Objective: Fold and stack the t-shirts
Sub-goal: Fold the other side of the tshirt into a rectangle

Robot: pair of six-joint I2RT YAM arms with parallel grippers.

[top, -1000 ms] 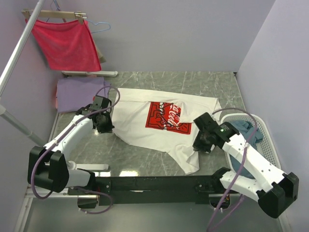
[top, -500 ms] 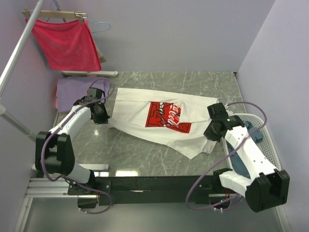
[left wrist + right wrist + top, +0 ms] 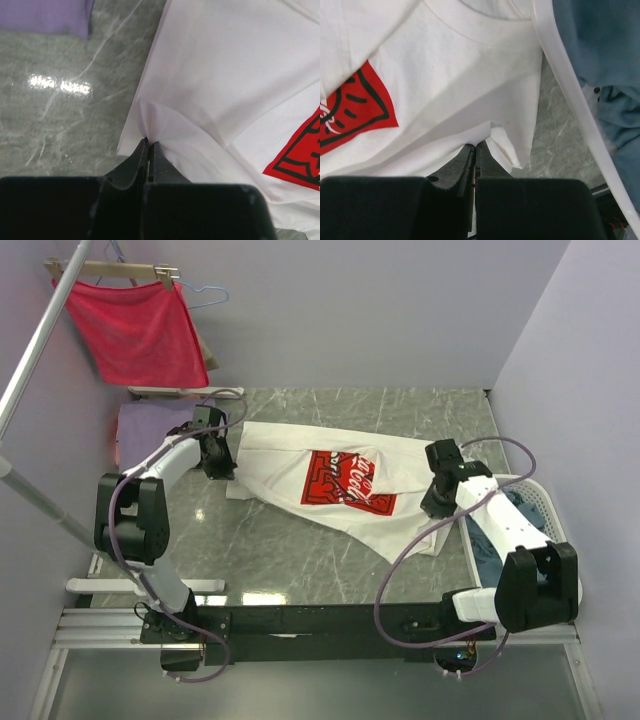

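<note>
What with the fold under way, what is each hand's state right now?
Left hand: closed, pinching an edge of the white tee.
Right hand: closed, pinching another edge of the white tee.

The right arm (image 3: 500,525) hides most of the grey-blue tee (image 3: 520,508) overhead. The red print (image 3: 299,160) is cut by the left wrist view's right edge, its lettering out of frame. The lavender tee (image 3: 45,15) is cropped upper left.
</note>
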